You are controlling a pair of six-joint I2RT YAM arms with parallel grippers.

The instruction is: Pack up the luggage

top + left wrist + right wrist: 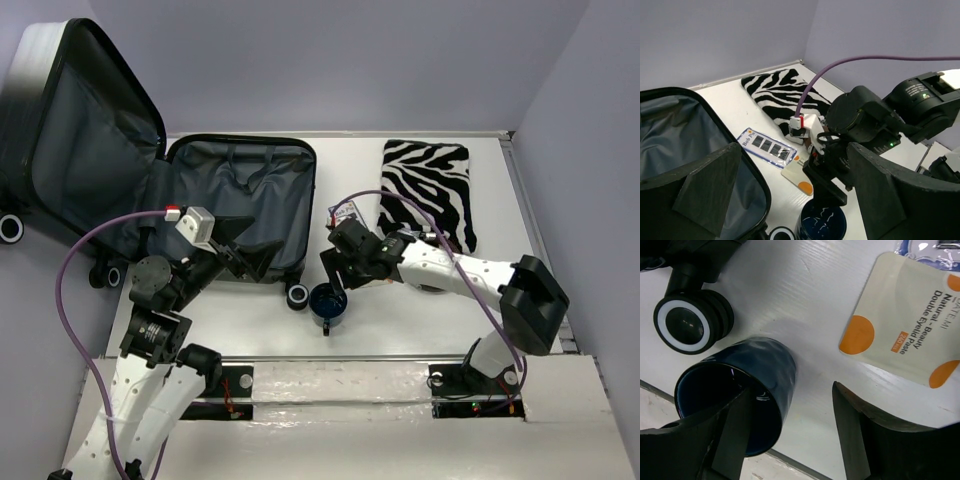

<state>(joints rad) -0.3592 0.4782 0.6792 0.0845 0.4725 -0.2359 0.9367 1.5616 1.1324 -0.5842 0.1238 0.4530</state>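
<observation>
right gripper (790, 392): jaws standing apart, straddling the wall of the dark blue mug (767, 365); one finger is sitting inside the mouth, the other is waiting outside with a gap, so nothing is clamped
left gripper (247, 248): jaws spread wide and holding nothing, hovering over the luggage's near edge
luggage (250, 190): lying open at the table's (400, 335) left rear, lid leaning up against the wall, grey lining showing, nothing visible inside
zebra-striped cloth (427, 190): lying flat at the right rear, well apart from the luggage
mug position: standing just beside a suitcase wheel (690, 325), near the table's front edge
eyelid paste sachet (900, 335): lying flat near the mug, touching the blue blister card (765, 146)
risk, grip: pinching one thin glazed wall is looking weak; the mug could be tilting or slipping out on the lift
risk, path: a swinging mug could be knocking the wheel, and the left gripper is parking over the luggage, right where a drop seems likely
right wrist only: showing the finger inside the mug and the sachet's print
top only: showing the propped lid and both arms together
left wrist only: showing the blister card clearly; the mug is only partly hidden behind the right arm
</observation>
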